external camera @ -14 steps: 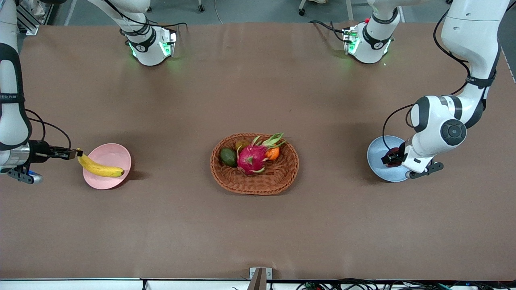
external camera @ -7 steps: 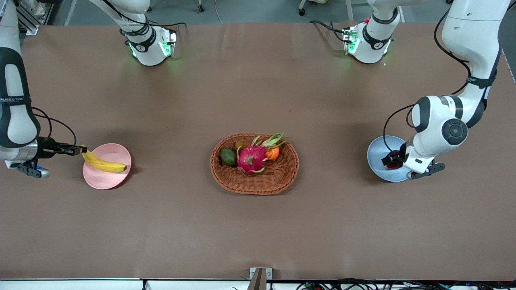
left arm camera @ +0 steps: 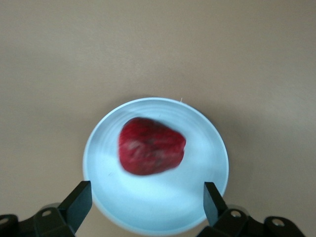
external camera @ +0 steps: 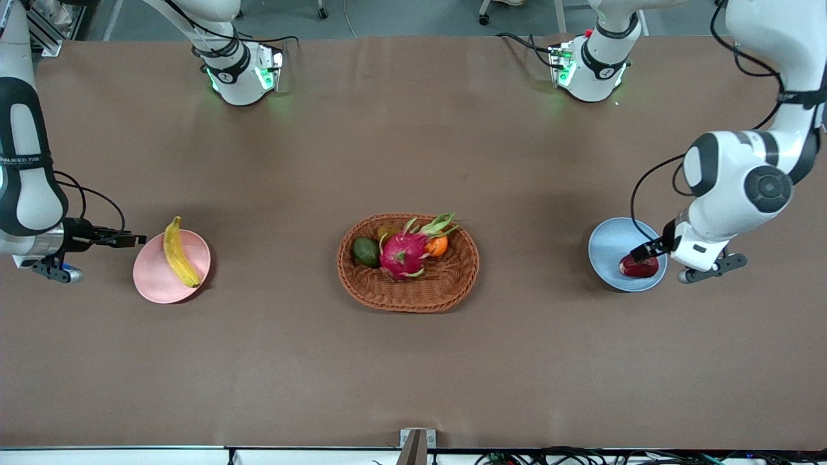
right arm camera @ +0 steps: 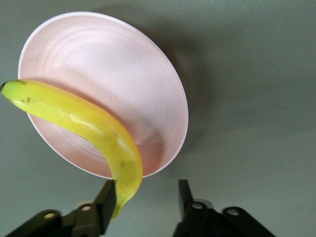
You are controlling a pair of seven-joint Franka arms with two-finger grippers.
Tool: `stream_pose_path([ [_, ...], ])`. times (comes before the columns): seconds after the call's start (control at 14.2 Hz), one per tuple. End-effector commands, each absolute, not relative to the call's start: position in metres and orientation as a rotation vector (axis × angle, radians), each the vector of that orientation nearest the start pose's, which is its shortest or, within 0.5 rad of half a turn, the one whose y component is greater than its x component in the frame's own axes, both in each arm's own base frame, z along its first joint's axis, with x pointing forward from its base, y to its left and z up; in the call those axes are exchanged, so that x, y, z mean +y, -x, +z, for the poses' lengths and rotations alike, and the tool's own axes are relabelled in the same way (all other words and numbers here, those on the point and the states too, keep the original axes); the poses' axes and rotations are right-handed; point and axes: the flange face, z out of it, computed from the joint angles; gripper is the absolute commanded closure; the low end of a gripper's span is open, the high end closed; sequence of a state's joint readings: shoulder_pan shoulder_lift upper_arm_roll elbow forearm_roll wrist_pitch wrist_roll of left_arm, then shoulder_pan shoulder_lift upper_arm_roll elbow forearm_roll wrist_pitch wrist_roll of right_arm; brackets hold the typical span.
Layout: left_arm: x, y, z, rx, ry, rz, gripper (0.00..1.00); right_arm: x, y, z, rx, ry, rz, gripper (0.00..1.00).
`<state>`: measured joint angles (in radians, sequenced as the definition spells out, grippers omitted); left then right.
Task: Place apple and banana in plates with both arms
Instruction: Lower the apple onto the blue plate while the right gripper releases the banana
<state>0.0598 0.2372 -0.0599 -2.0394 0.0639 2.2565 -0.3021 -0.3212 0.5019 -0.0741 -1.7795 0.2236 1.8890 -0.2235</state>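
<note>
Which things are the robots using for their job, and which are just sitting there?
For the job: banana on the pink plate; apple on the blue plate; left gripper, open; right gripper, open.

Just lying about: basket, dragon fruit, orange, avocado.

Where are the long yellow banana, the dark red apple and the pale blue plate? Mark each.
long yellow banana [external camera: 176,252]: front view, mid-body.
dark red apple [left arm camera: 151,152]: left wrist view, centre of fruit.
pale blue plate [external camera: 606,240]: front view, bare inner surface.

Basket [external camera: 434,297] mid-table between plates — bare table around.
</note>
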Motion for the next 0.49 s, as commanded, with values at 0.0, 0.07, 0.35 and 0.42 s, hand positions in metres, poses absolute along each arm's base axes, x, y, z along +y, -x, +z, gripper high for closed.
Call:
stream_pose_path([
  [0.0, 0.008, -0.582, 0.403, -0.264, 3.074, -0.002, 0.0, -0.208, -0.572, 0.273, 0.354, 2.825, 0.423, 0.0],
  [0.07, 0.013, -0.579, 0.427, -0.228, 3.079, -0.028, 0.0, -0.202, -0.579, 0.283, 0.332, 2.84, 0.401, 0.0],
  [0.35, 0.015, -0.568, 0.514, -0.218, 3.113, -0.116, 0.0, -0.174, -0.613, 0.346, 0.175, 2.923, 0.388, 0.0],
  [0.42, 0.012, -0.568, 0.537, -0.208, 3.128, -0.114, 0.0, -0.164, -0.621, 0.366, 0.136, 2.946, 0.391, 0.0],
])
